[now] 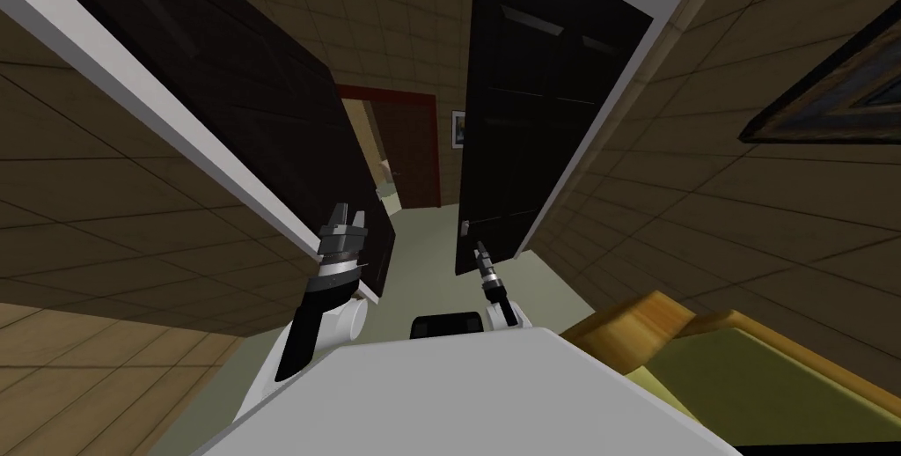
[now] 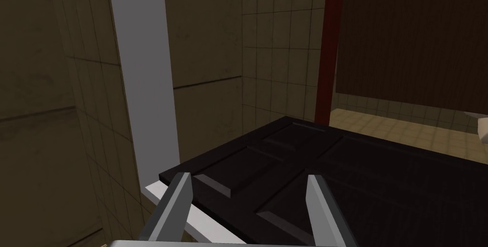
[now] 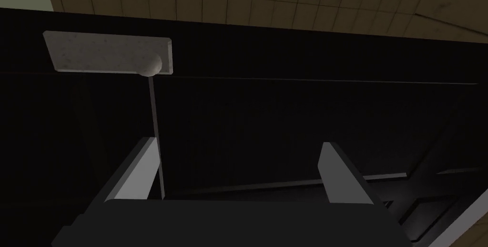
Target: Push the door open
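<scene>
Left gripper (image 1: 346, 213), fingers spread and empty, hovers close to the dark left door leaf (image 1: 255, 99); right gripper (image 1: 479, 250), likewise released, points at the dark right door leaf (image 1: 537, 107) near its grey handle plate (image 3: 107, 51), both leaves ajar

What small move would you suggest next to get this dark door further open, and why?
Probably ease the right gripper forward into the right door leaf, beside the handle plate. Its jaws stand open with the dark panel straight ahead, and in the head view that leaf is only partly swung, leaving a narrow gap to the hallway floor.
</scene>
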